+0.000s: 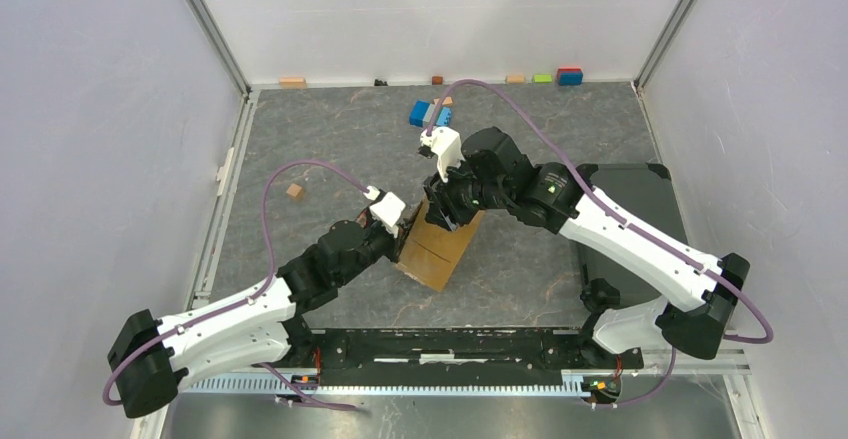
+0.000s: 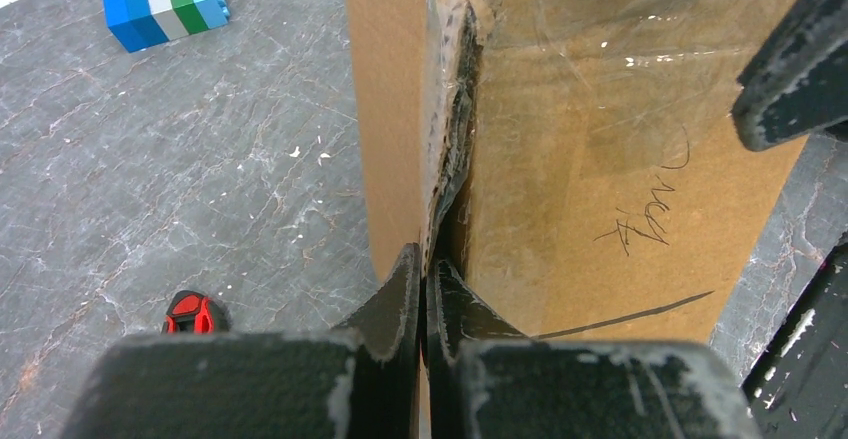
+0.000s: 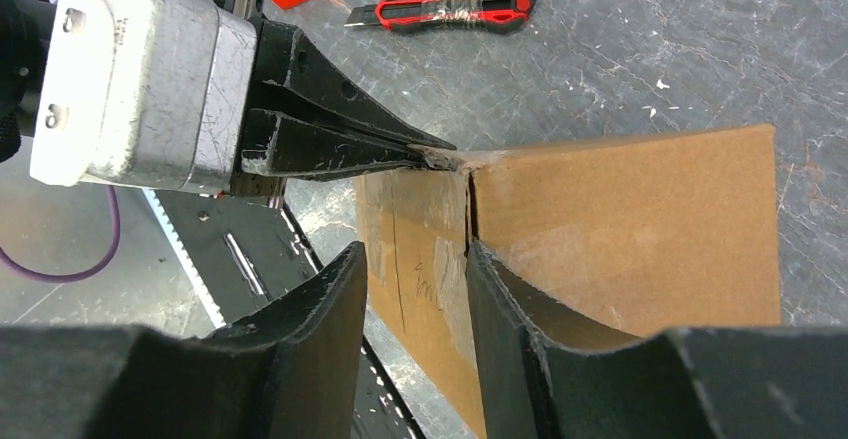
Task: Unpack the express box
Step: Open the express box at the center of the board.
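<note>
Pinching shut at the taped seam of the express box (image 3: pixel 640 229), mid-surface: left gripper (image 3: pixel 432 155). Right gripper (image 3: pixel 415 284) jaws apart, straddling that seam.

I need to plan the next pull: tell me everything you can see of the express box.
The express box is plain brown cardboard, with black pen scribbles on one face and clear tape, torn and wrinkled, along a split seam. It is held up off the table, turned askew. The left gripper is shut on its seam corner; the open right gripper hovers over that seam.
</note>
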You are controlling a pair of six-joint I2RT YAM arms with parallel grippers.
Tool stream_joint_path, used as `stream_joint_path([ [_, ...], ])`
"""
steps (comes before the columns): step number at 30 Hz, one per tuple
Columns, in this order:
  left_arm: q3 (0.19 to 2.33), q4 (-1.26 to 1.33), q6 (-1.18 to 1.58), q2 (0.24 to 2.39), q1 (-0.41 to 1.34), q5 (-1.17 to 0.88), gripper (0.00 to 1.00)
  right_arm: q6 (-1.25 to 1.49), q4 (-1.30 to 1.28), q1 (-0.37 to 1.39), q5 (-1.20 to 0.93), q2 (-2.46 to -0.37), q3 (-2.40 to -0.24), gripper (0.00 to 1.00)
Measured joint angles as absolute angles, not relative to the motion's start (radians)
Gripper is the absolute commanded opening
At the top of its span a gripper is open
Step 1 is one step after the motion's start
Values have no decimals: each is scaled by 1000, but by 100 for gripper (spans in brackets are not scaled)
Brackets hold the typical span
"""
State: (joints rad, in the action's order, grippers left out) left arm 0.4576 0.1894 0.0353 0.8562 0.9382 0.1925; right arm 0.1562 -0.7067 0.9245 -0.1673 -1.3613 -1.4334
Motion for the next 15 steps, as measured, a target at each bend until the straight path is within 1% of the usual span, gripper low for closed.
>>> stream_joint_path([
  [2, 458, 188, 35, 853, 938, 190, 2, 154, -709, 926, -152, -1361, -1433, 44],
  [6, 457, 185, 23, 850, 938, 186, 2, 148, -712, 928, -141, -1365, -1433, 36],
  [12, 457, 179, 6, 846, 938, 185, 2, 137, -724, 932, -101, -1380, -1450, 31],
  [15, 457, 178, -4, 843, 938, 185, 2, 130, -738, 941, -73, -1388, -1463, 26],
])
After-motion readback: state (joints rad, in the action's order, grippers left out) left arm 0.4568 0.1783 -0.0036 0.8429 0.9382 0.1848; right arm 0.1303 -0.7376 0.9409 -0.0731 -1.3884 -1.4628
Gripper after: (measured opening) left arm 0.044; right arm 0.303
